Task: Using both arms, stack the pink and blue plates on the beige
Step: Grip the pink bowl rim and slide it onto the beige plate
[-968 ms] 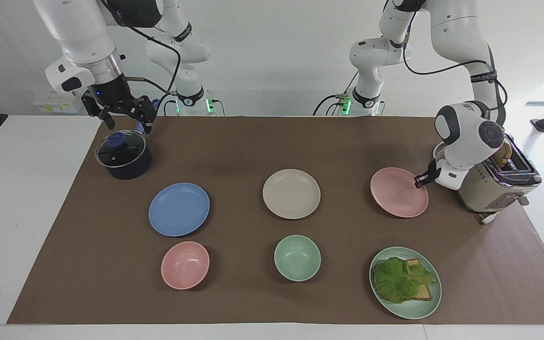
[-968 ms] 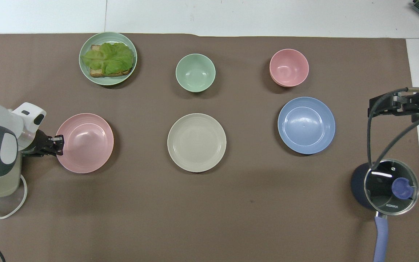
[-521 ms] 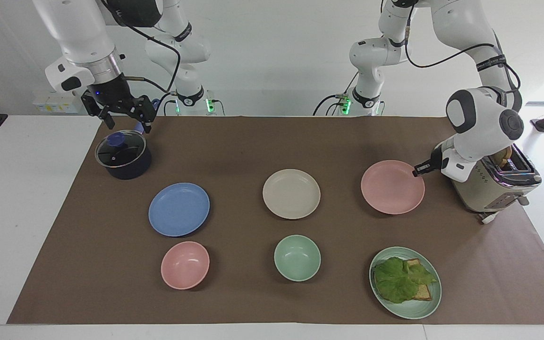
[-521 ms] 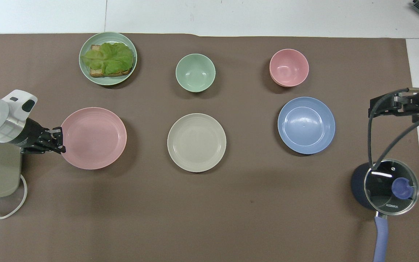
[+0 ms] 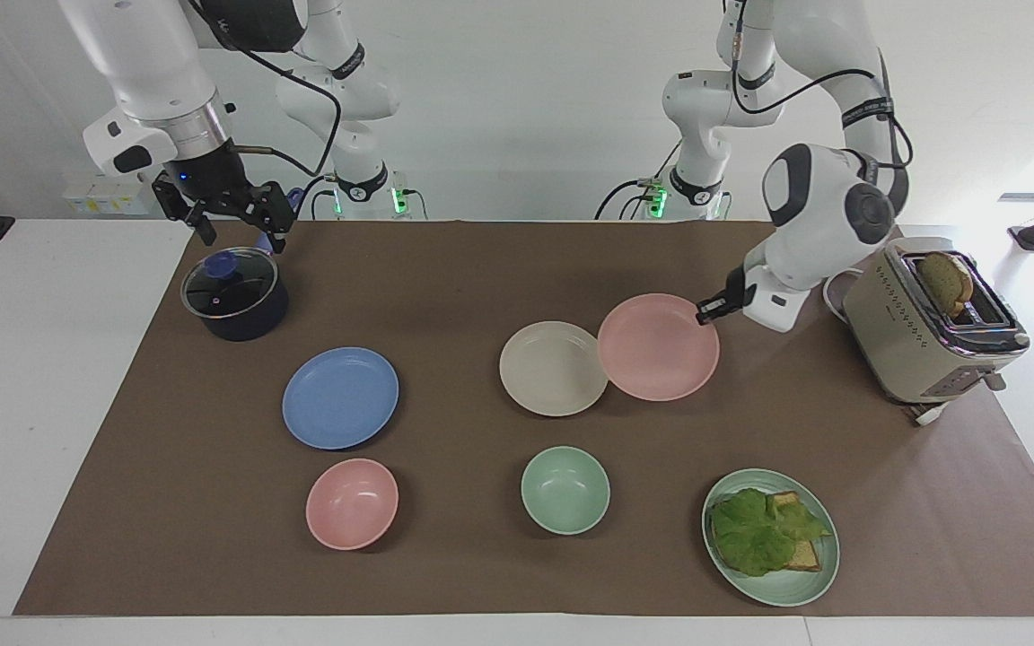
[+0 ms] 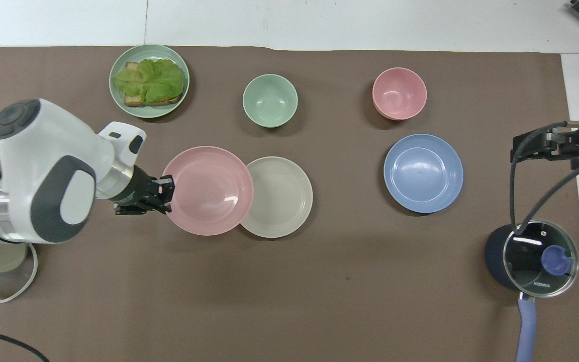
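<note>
The left claw (image 5: 705,311) was clamped on the rim of the pink plate (image 5: 658,346), at the edge toward the left arm's end of the surface (image 5: 445,269), and carried it raised and about level. The beige plate (image 5: 553,368) lay flat on from the claw, toward the right arm's end; the pink plate's leading edge already overlapped the beige rim (in the overhead view it covered only the nearest sliver). So the coming move looked like a short carry on along that same line until the two plates were centred, then a lowering. The blue plate (image 5: 340,397) lay flat toward the right arm's end, well apart from the beige. The right claw (image 5: 232,208) waited open above the lidded pot (image 5: 234,293), the nearer arm for the blue plate.
</note>
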Tool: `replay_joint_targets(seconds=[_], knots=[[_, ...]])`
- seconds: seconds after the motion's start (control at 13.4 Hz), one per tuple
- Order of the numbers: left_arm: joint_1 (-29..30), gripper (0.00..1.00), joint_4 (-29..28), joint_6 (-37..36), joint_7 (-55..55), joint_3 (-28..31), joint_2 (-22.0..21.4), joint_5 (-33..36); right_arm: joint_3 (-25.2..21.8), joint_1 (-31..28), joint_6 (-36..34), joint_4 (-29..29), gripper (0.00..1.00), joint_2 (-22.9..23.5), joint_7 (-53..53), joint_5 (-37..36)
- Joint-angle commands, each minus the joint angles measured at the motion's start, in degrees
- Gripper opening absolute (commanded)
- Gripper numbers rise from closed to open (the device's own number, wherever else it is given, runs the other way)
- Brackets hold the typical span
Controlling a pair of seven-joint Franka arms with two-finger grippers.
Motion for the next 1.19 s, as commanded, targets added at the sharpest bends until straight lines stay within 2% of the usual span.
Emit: replay_joint_targets(seconds=[0.0,0.22,0.37,0.6,0.67,0.74,0.82,1.12], knots=[[-6.16,0.00,-2.27,3.55,-1.97,1.07,-1.15,-0.82,-0.06,-0.89,-0.01,-1.62,1.00,-1.44,-1.65,0.93],[-9.70,0.00,-5.43,11.71,-2.16,1.07,0.00,-1.70,-0.06,-0.89,-0.01,-1.62,1.00,-1.35,-1.65,0.93],[-11.46,0.00,-5.53,16.19,-2.15,1.07,2.54,-2.76,-0.06,-0.89,-0.01,-1.62,1.00,-1.35,-1.65,0.93],[-12.07,0.00,-5.62,17.27,-2.15,1.07,2.64,-2.85,-0.06,-0.89,-0.01,-1.62,1.00,-1.44,-1.65,0.93],[-12.43,0.21,-5.53,17.35,-1.89,1.07,2.64,-2.85,-0.06,-0.89,-0.01,-1.62,1.00,-1.44,-1.65,0.93],[-12.43,0.81,-5.53,17.36,-1.28,1.07,2.73,-2.76,-0.06,-0.89,-0.01,-1.62,1.00,-1.44,-1.74,0.93],[-12.61,1.00,-5.36,17.44,-1.28,1.07,2.73,-2.76,-0.06,-0.89,-0.01,-1.62,1.00,-1.44,-1.74,0.93],[-11.91,1.00,-4.56,16.30,-1.63,1.24,2.90,-2.76,-0.06,-0.89,-0.01,-1.62,1.00,-1.44,-1.74,0.93]])
